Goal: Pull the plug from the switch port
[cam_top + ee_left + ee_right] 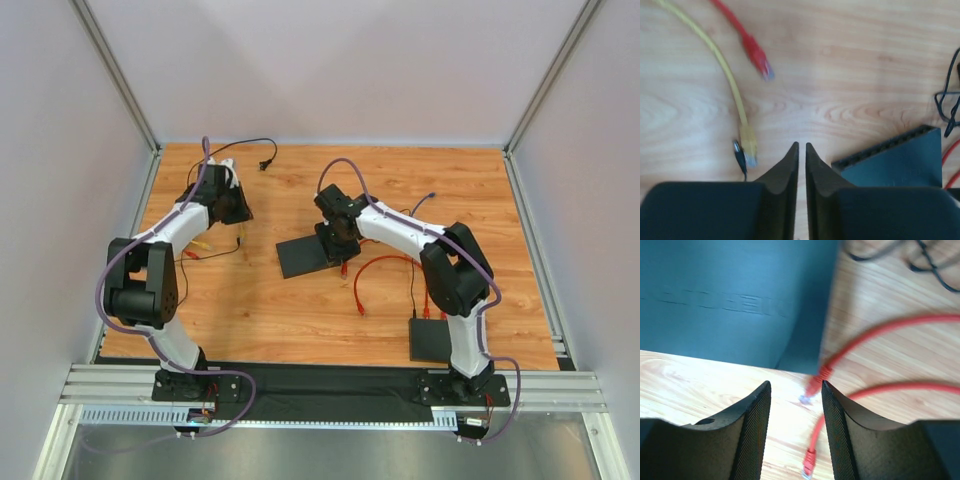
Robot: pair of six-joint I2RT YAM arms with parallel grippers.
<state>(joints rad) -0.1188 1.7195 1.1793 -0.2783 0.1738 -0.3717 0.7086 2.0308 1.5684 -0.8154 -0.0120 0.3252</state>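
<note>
The black switch (300, 258) lies flat mid-table; its dark top (730, 295) fills the upper left of the right wrist view. A red plug (812, 387) lies loose on the wood just off the switch's near corner, with its clear tip showing. My right gripper (796, 384) (340, 240) hovers over that corner, open, with the plug between and beyond its tips and nothing gripped. A second red plug (808, 462) lies nearer, by the right finger. My left gripper (802, 145) (235, 205) is at the back left, open by only a thin slit and empty.
A yellow cable's plug (748, 145) and another red plug (760, 60) lie on the wood ahead of the left gripper, with the switch's ported edge (885, 150) to its right. Red cable loops (375, 262) run right of the switch. A second black box (432, 340) sits near the right arm's base. Black cords (250, 148) lie at the back.
</note>
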